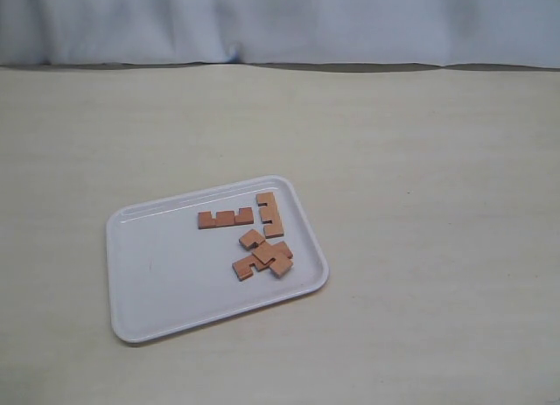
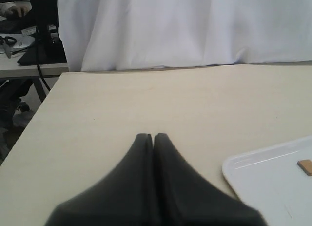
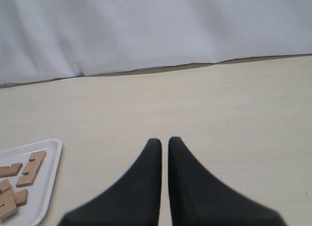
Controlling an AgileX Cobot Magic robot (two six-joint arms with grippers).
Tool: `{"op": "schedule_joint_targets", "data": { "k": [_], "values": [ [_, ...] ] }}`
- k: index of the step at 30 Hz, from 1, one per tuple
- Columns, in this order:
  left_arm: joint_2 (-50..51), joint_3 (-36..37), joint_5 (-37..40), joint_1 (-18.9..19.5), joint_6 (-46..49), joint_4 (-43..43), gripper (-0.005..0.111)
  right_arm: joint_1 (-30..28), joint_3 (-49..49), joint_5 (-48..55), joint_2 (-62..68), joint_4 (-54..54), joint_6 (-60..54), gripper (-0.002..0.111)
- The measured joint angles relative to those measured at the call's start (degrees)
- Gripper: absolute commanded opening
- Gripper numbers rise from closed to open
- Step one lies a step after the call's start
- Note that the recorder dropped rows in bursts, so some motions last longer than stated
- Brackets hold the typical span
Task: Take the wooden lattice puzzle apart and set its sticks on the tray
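Exterior view: a white plastic tray (image 1: pixel 166 274), rectangular with rounded corners and a low raised rim, sits skewed on a pale beige table (image 1: pixel 420 247) with a faint grain running across it. A wrinkled white cloth (image 1: pixel 280 24) hangs along the far edge.

Four flat reddish-brown wooden sticks (image 1: pixel 225 221) lie apart from one another's notches, all on the right half of the tray. Each is matte and square-cut, with two square notches along one edge. One lies crosswise with its notches facing the far rim. A second (image 1: pixel 275 217) stands at a right angle just beside it, its notches facing the first. The last two (image 1: pixel 264 254) lie nearer the front rim, one across the other, touching.

Neither arm shows in this view.

In the left wrist view, the left gripper (image 2: pixel 153 137) has smooth black tapering fingers pressed flat together with nothing between them. It hangs over bare table, and a corner of the tray (image 2: pixel 263 187) lies off to one side.

In the right wrist view, the right gripper (image 3: pixel 164 140) is drawn in to a thin slit that shows only table, so it grips nothing. The tray (image 3: pixel 48 179) and its sticks (image 3: pixel 30 171) lie well apart from it.
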Motion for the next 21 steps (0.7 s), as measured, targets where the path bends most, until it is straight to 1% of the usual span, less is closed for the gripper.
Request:
{"op": "schedule_joint_targets", "data": {
  "k": [6, 21],
  "values": [
    [0.0, 0.0, 0.2, 0.0, 2.4, 0.0, 0.000, 0.0, 0.0, 0.0, 0.0, 0.0, 0.0, 0.005],
    [0.0, 0.0, 1.6, 0.0, 2.8, 0.0, 0.000, 0.0, 0.0, 0.0, 0.0, 0.0, 0.0, 0.005]
  ]
}}
